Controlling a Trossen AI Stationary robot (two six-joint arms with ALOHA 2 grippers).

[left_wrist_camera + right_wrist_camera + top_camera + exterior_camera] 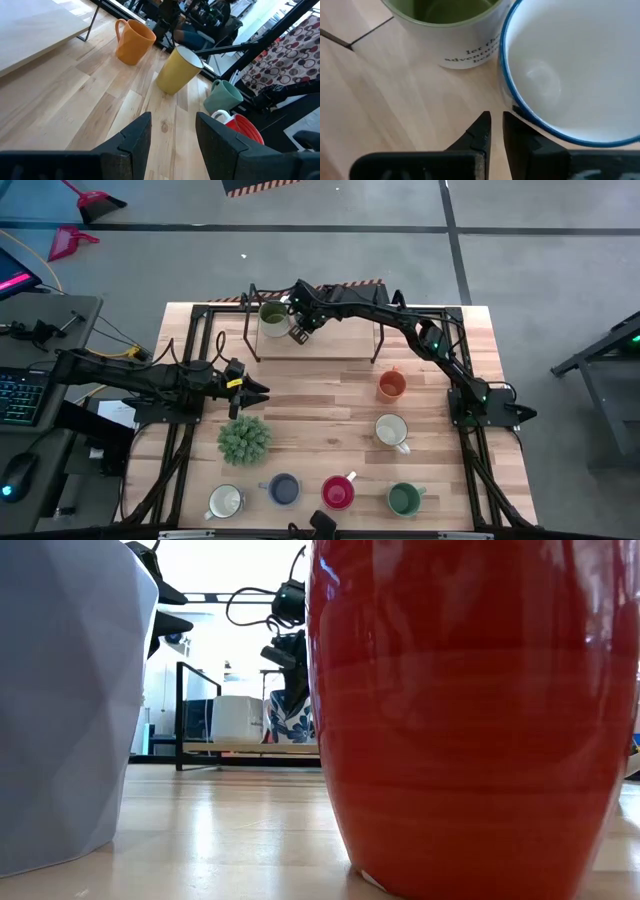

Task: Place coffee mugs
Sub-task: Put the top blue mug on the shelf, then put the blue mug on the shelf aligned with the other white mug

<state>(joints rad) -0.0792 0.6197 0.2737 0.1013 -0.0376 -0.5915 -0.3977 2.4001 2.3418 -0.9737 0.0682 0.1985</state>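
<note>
Two arms (330,300), wood table (320,380), grey floor (540,280)

— Where's my room?
— Bare wood runs down the table (320,395) middle, past my left gripper (262,389).
— What blocks me?
— The plant (244,438) just beside it, the orange mug (391,385) and cream mug (391,430) across, and the raised shelf (330,340) with two mugs crowding my right gripper (300,332).
</note>
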